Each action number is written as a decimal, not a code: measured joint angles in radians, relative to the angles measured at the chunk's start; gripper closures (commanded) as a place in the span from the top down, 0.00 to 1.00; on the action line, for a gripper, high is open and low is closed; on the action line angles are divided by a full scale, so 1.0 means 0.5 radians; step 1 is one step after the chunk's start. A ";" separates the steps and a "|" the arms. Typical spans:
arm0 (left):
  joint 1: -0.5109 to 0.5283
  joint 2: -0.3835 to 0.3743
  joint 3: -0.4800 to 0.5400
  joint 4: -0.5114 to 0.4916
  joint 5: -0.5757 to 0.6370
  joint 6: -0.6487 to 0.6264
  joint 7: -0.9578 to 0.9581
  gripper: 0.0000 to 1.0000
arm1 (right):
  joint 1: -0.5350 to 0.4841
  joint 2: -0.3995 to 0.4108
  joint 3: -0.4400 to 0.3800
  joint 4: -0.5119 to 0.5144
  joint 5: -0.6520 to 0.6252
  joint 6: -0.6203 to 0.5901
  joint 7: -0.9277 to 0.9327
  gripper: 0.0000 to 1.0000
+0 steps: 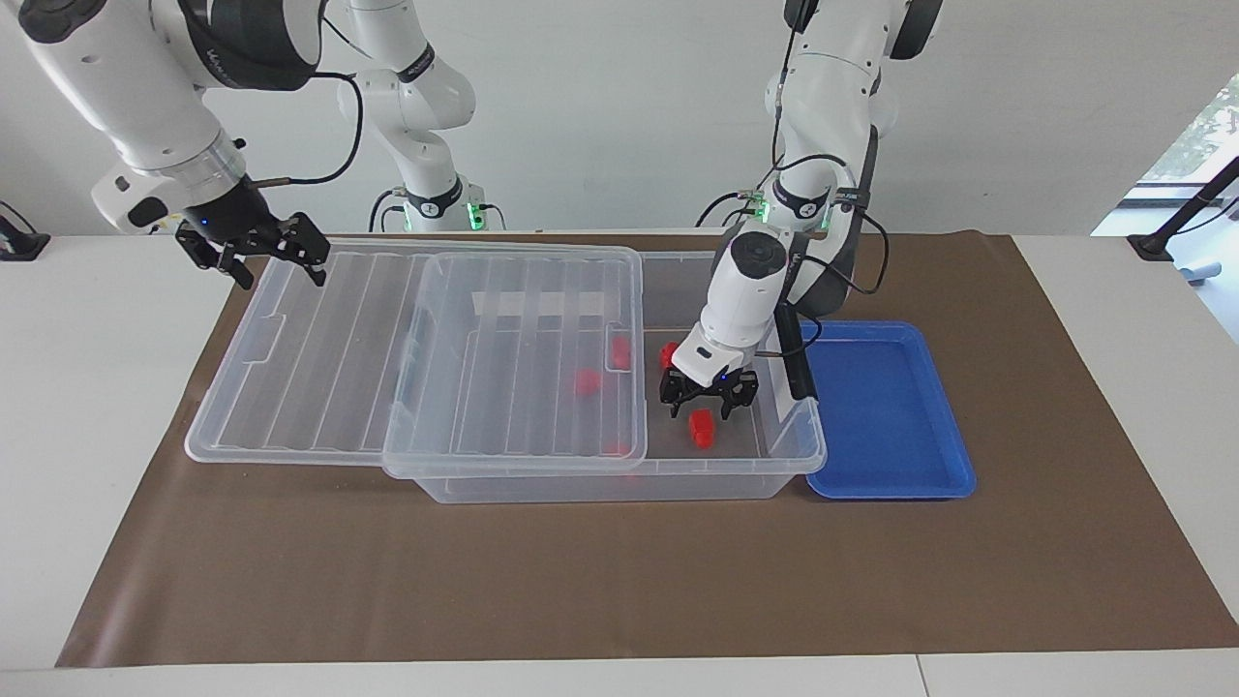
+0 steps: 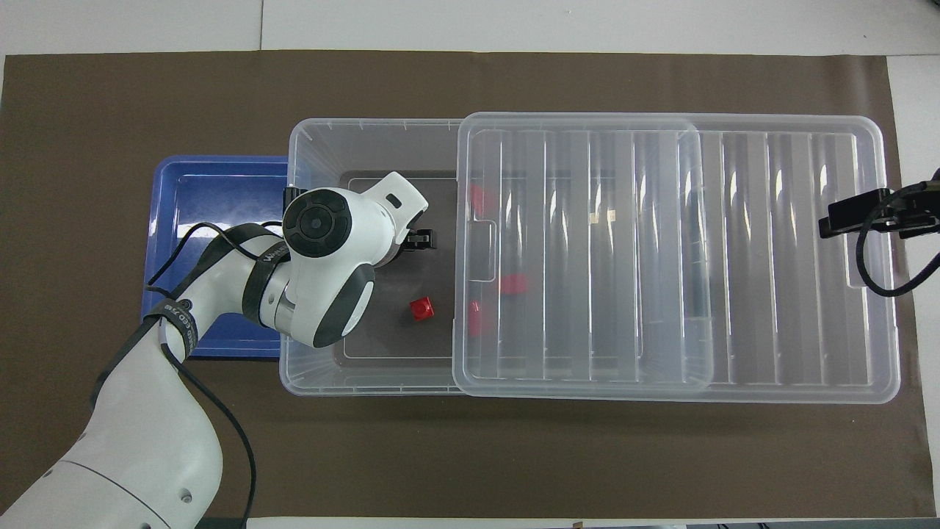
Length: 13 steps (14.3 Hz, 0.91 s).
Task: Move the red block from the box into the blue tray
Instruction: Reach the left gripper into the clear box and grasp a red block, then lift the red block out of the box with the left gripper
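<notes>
Nearest you lies the brown paper sheet (image 1: 619,581) over the white worktop (image 1: 97,436), and on it the large see-through plastic box (image 1: 600,479), its ribbed clear lid (image 1: 426,339) slid toward the right arm's end. Touching the box's other end is the shallow bright blue plastic tray (image 1: 891,411). Your left tool (image 1: 709,397) reaches inside the box with fingers apart, just above a tiny red block (image 1: 701,428) on the floor, while your right tool (image 1: 254,247), fingers spread and holding nothing, moves over the lid's end edge.

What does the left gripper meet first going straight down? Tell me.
Probably the red block just beneath the left gripper, on the floor of the box; the gap between them is hard to judge.
</notes>
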 measured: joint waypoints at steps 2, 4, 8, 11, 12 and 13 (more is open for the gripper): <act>0.000 0.000 0.000 -0.001 0.015 0.001 0.000 0.00 | 0.000 -0.007 0.031 0.000 0.000 -0.014 0.090 1.00; 0.000 -0.001 0.002 -0.001 0.017 0.001 0.000 0.00 | 0.000 -0.007 0.048 0.000 0.000 -0.014 0.113 1.00; 0.021 -0.097 0.020 0.017 0.017 -0.065 0.000 0.00 | 0.000 -0.007 0.072 0.002 0.000 -0.014 0.116 1.00; 0.032 -0.363 0.022 0.039 0.018 -0.405 0.000 0.00 | -0.001 -0.007 0.072 0.002 -0.001 -0.014 0.116 1.00; 0.032 -0.462 0.022 0.051 0.019 -0.520 0.000 0.00 | -0.004 -0.007 0.071 0.002 -0.002 -0.014 0.116 1.00; 0.035 -0.559 0.025 0.065 0.020 -0.632 0.000 0.00 | -0.009 -0.008 0.071 0.002 -0.003 -0.014 0.116 1.00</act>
